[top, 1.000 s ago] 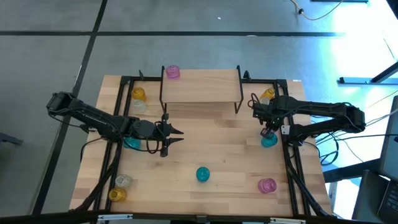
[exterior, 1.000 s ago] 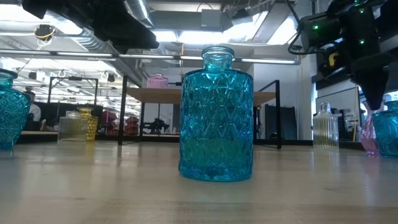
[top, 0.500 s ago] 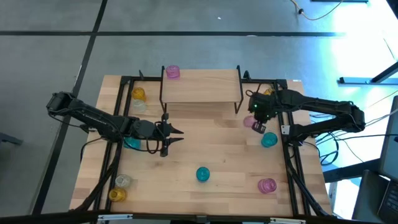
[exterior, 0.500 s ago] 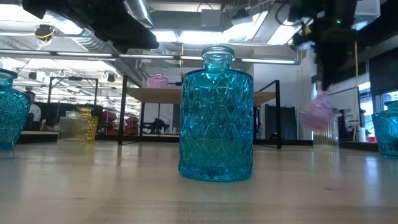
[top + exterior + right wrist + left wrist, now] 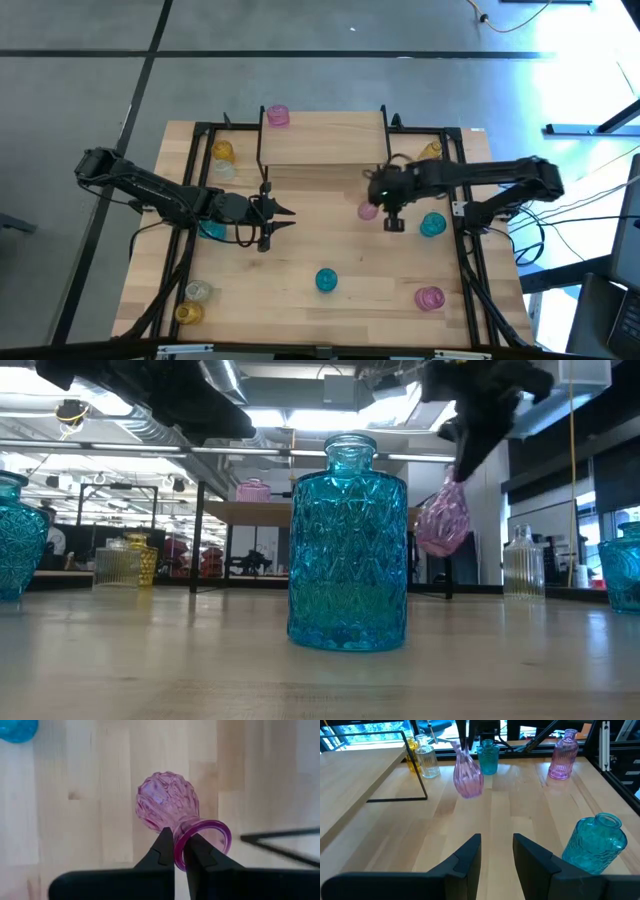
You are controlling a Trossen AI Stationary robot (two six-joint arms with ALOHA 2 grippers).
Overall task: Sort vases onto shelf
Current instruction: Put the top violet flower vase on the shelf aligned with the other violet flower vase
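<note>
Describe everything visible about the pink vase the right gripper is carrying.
The pink vase is translucent pink glass with a bulbous, textured body, a narrow neck and a flared round rim. The right gripper is shut on that rim, one finger inside the mouth and one outside. It hangs tilted in the air, clear of the tabletop, in front of the shelf. Only the gripper's fingers touch it.
</note>
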